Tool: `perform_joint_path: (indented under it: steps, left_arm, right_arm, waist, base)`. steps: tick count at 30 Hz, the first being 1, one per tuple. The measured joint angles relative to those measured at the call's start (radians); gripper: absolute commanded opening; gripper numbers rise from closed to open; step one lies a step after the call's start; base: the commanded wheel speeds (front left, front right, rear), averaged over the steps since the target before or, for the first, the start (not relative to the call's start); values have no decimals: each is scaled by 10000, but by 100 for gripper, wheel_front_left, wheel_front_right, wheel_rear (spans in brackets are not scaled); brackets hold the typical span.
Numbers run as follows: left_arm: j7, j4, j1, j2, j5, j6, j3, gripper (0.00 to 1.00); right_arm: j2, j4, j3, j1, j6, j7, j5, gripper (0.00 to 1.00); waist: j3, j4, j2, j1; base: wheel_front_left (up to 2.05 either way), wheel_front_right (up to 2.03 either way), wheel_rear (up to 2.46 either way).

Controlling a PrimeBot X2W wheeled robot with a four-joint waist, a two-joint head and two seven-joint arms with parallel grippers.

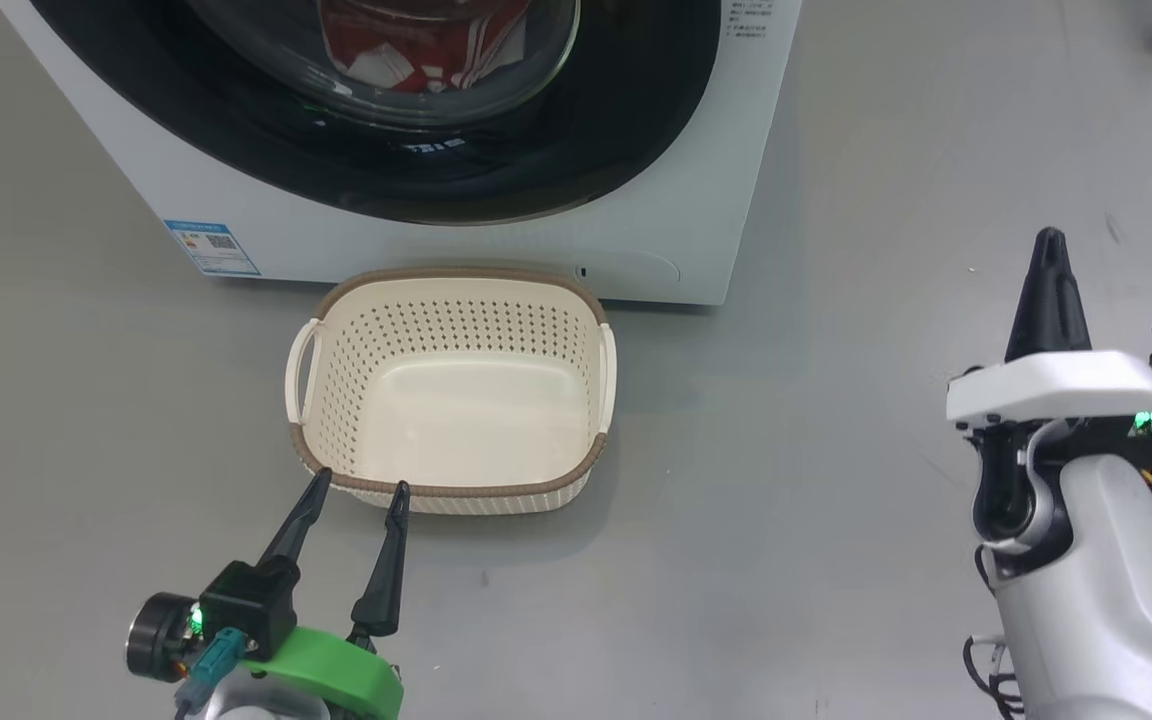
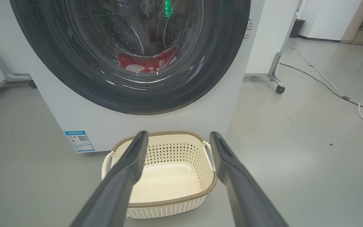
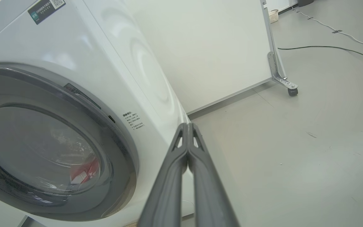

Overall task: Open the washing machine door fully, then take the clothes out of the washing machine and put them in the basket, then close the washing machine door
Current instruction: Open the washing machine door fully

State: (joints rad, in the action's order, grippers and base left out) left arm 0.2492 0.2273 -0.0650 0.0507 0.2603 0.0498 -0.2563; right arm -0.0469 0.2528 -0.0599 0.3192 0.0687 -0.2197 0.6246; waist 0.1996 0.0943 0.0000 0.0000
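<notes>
Held left tool spread wide at lower left, tips at near rim of basket on floor, frame centre. Had right tool pressed together, gripping nothing, at right edge. Saw clothes behind shut washing machine door, top of frame.

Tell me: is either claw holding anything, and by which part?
Nothing is held. The left claw stands open, empty, near the basket; the right claw is shut on nothing.
</notes>
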Motion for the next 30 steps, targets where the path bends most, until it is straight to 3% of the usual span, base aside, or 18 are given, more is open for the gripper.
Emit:
perform_joint_path:
  steps: [6, 13, 30]
  left_arm:
    - [0, -140, -362, -10, -6, 84, -63, 100]
    - [0, -280, -948, -35, -13, 184, -240, 100]
    - [29, -194, -2035, -111, 186, 360, -600, 100]
  right_arm:
    - [-132, -21, 213, 1345, -232, 763, 616, 0]
    - [-738, -33, 309, 3022, -205, 1684, 660, 0]
    - [-1014, 621, 830, 5843, -245, 3793, 2316, 0]
  waist:
    - [645, 245, 0, 0]
    - [1438, 523, 0, 0]
    - [2975, 1416, 0, 0]
  base:
    - [0, 0, 0]
    - [0, 0, 0]
    - [0, 0, 0]
